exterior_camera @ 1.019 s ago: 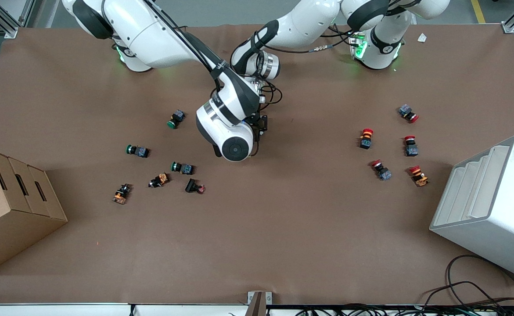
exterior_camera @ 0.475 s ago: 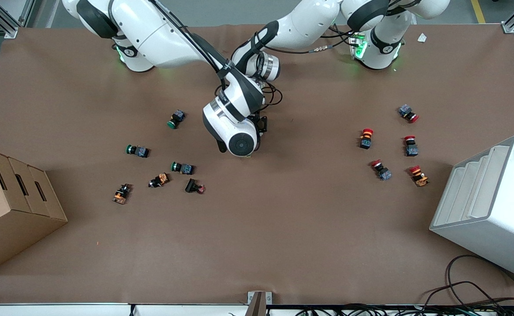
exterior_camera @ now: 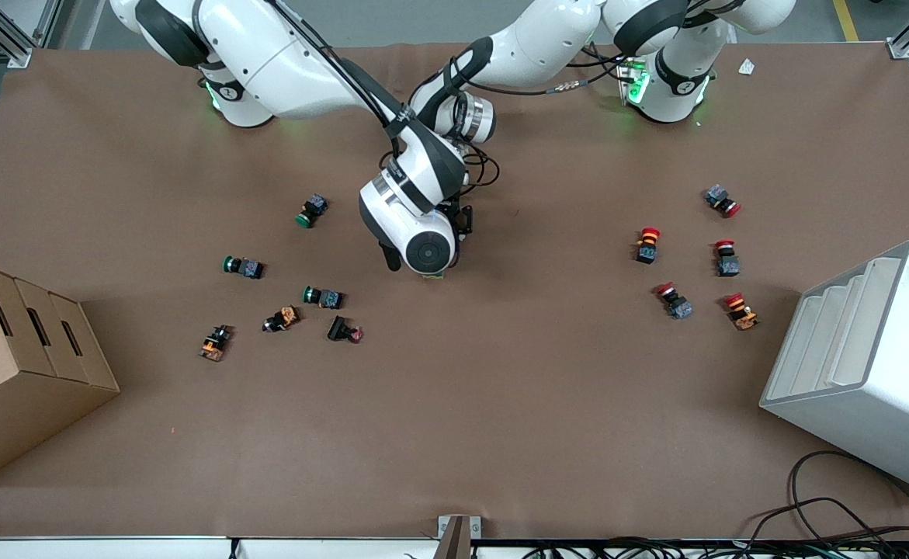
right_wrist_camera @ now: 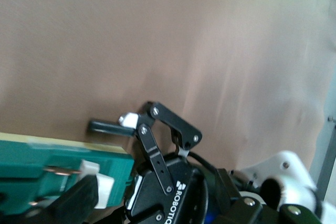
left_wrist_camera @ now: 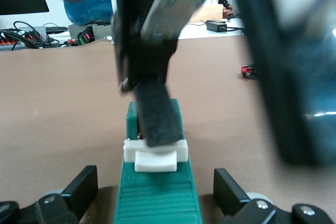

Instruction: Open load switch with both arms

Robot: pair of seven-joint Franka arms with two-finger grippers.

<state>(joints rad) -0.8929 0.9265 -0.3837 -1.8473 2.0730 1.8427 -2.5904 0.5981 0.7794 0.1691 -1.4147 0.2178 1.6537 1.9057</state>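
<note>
Green load switch [left_wrist_camera: 157,192] between left pincer [left_wrist_camera: 156,195] fingers

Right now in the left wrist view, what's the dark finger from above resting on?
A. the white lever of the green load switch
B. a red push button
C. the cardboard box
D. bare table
A: the right gripper's finger comes down onto the white lever of the load switch, which sits between the left gripper's fingers.

White jointed arms [exterior_camera: 299,62] with black bands, black cables, green-lit bases [exterior_camera: 640,89].
</note>
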